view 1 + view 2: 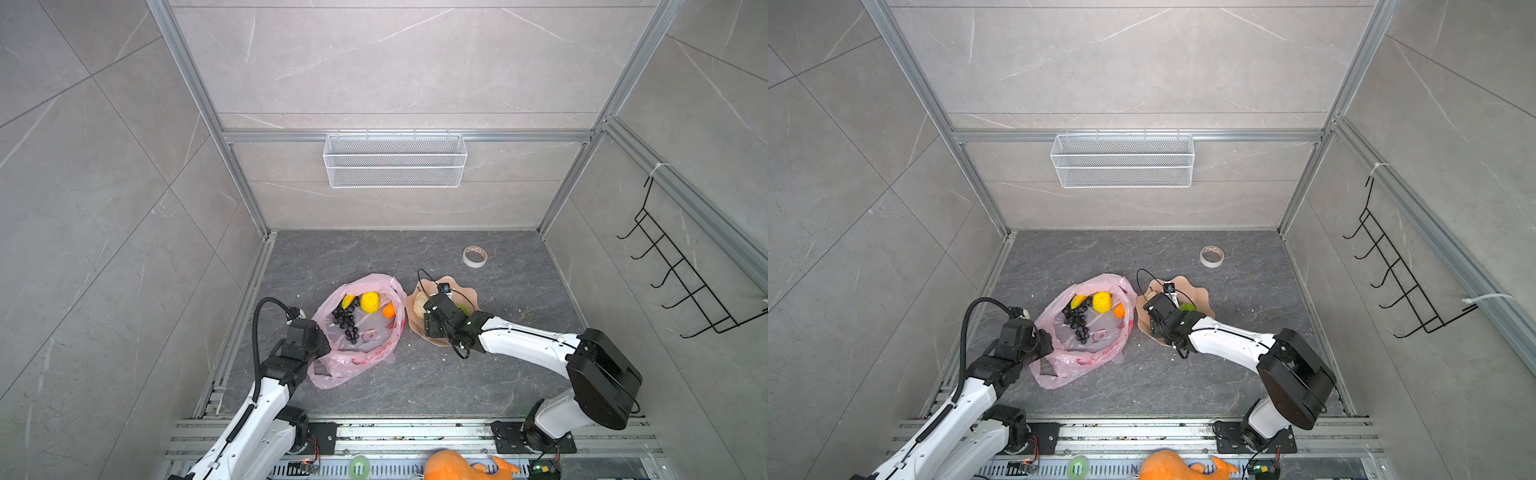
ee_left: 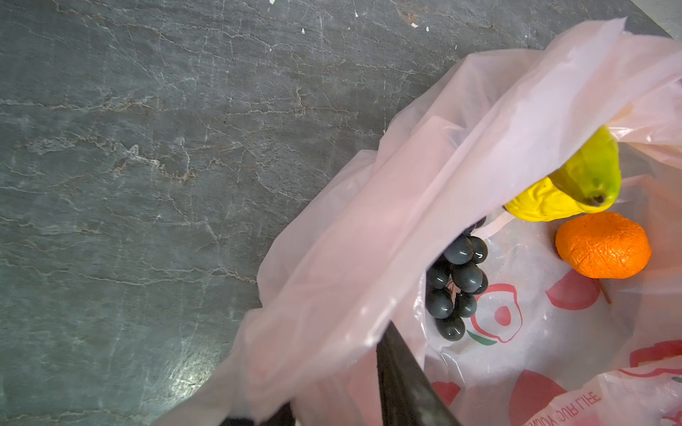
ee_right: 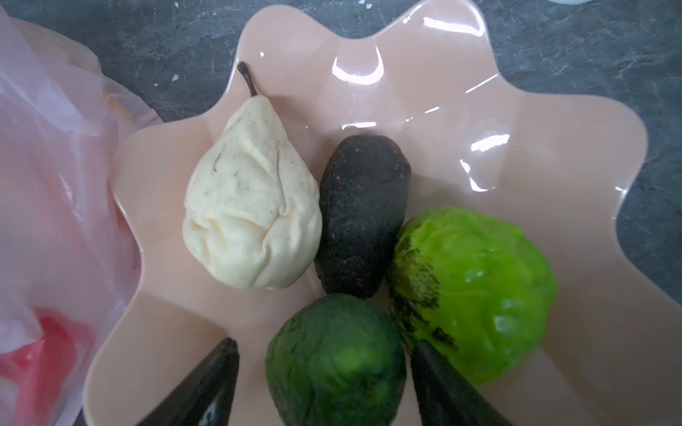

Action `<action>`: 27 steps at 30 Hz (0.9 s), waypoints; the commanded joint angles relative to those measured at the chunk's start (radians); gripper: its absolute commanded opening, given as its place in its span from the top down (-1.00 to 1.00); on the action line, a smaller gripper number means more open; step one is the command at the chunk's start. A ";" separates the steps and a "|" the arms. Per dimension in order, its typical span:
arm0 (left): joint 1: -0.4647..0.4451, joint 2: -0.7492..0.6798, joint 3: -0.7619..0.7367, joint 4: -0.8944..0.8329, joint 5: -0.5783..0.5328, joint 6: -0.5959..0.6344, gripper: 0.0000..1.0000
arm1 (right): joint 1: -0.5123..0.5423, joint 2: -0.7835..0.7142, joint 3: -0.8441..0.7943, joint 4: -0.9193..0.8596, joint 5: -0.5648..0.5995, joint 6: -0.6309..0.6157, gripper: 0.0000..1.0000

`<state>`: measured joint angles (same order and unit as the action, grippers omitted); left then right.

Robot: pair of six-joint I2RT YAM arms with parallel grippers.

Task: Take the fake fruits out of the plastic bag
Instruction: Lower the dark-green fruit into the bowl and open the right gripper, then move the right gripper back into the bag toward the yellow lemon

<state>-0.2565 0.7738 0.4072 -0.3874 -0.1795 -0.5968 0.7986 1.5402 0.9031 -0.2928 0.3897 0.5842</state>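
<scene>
Right wrist alone: dark avocado

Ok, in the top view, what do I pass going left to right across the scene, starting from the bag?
Pink bag, and inside it grapes → lemon → orange → plate → tape roll → hook rack on the side wall. The yellow-green fruit overlaps the grapes, so it is left out.

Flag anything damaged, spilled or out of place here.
The pear on the plate is deeply creased and caved in; the orange in the bag is dented too. White crumbs dot the table. Nothing looks spilled or tipped.
</scene>
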 commanded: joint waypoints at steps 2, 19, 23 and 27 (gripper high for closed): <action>0.001 -0.010 0.021 0.032 0.003 0.027 0.25 | 0.007 -0.047 0.005 -0.036 0.011 0.017 -0.52; 0.001 -0.046 0.007 0.042 0.026 0.037 0.26 | 0.182 -0.117 0.104 -0.075 0.069 0.029 -0.48; 0.001 -0.050 0.005 0.041 0.028 0.036 0.25 | 0.240 -0.019 0.207 -0.053 0.034 0.025 -0.48; 0.002 -0.054 0.004 0.039 0.026 0.036 0.25 | 0.257 0.098 0.303 -0.010 -0.041 0.004 -0.50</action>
<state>-0.2565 0.7319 0.4072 -0.3706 -0.1543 -0.5823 1.0496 1.5688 1.1534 -0.3244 0.4007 0.5987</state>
